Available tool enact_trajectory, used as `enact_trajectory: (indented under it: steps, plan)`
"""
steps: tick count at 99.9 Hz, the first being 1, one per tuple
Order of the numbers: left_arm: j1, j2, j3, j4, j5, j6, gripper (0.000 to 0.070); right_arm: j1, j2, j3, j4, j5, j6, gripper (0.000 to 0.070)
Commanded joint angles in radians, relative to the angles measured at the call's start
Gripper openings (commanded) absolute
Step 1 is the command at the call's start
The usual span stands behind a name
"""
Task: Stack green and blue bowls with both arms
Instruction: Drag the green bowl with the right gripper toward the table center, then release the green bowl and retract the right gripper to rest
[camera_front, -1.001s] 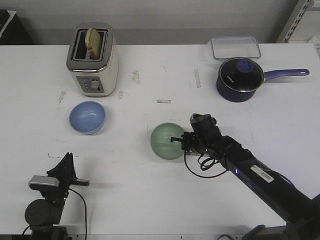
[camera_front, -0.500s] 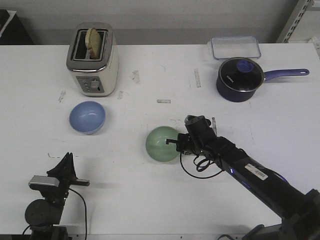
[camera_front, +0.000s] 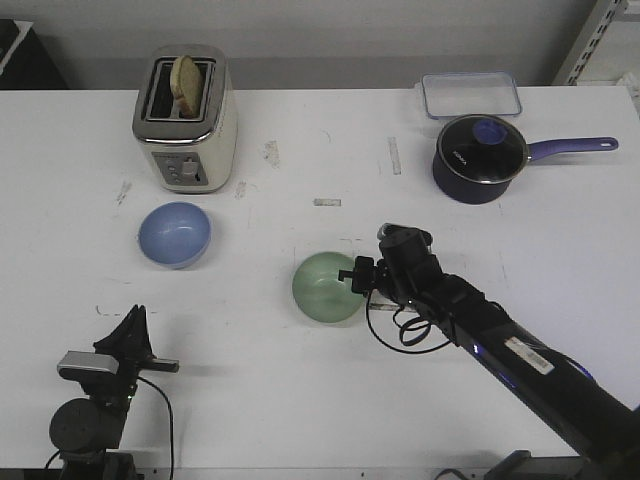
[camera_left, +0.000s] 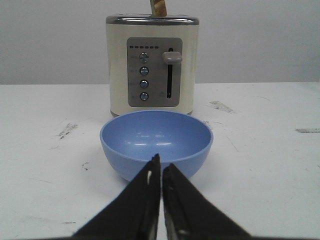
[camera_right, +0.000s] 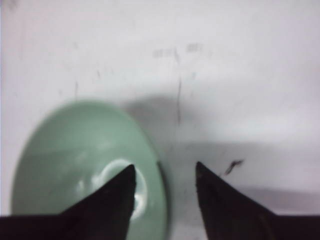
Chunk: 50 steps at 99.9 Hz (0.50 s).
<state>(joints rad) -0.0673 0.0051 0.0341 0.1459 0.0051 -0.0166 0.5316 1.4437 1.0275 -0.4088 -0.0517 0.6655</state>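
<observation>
Front view, right gripper (camera_front: 358, 276): at the right rim of the green bowl (camera_front: 326, 287), its arm running back toward the near right table corner.
Right wrist view, jaws: spread apart; one fingertip (camera_right: 125, 182) shows over the green bowl's (camera_right: 85, 165) inside, the other fingertip (camera_right: 205, 182) outside over bare table, so the rim lies between them. Whether either pad touches the rim cannot be told; the picture is blurred.
Left wrist view, left gripper (camera_left: 161, 167): fingers pressed together with only a hairline gap, holding nothing, tips just short of the blue bowl's (camera_left: 156, 142) near wall.
Green bowl: upright on the white table (camera_front: 300, 400), right of the blue bowl (camera_front: 175, 234) and a little nearer the robot, well apart from it.
Blue bowl: upright, just in front of the toaster (camera_front: 184, 118); the left gripper (camera_front: 132, 325) sits nearer the robot than it.
Open room: bare tabletop between the two bowls.
Edges: the saucepan (camera_front: 481, 158) and clear container (camera_front: 471, 94) stand far right of the green bowl, near the table's back edge.
</observation>
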Motion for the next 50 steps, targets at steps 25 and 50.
enact_trajectory:
  steps: [25, 50]
  plan:
    - [0.002, -0.002, -0.022, 0.012, 0.002, 0.005, 0.0001, -0.077, -0.202, -0.035, 0.129, 0.109, -0.426, 0.0338]
    - [0.002, -0.002, -0.022, 0.012, 0.002, 0.005, 0.0001, -0.195, -0.417, -0.255, 0.397, 0.103, -0.743, 0.0039]
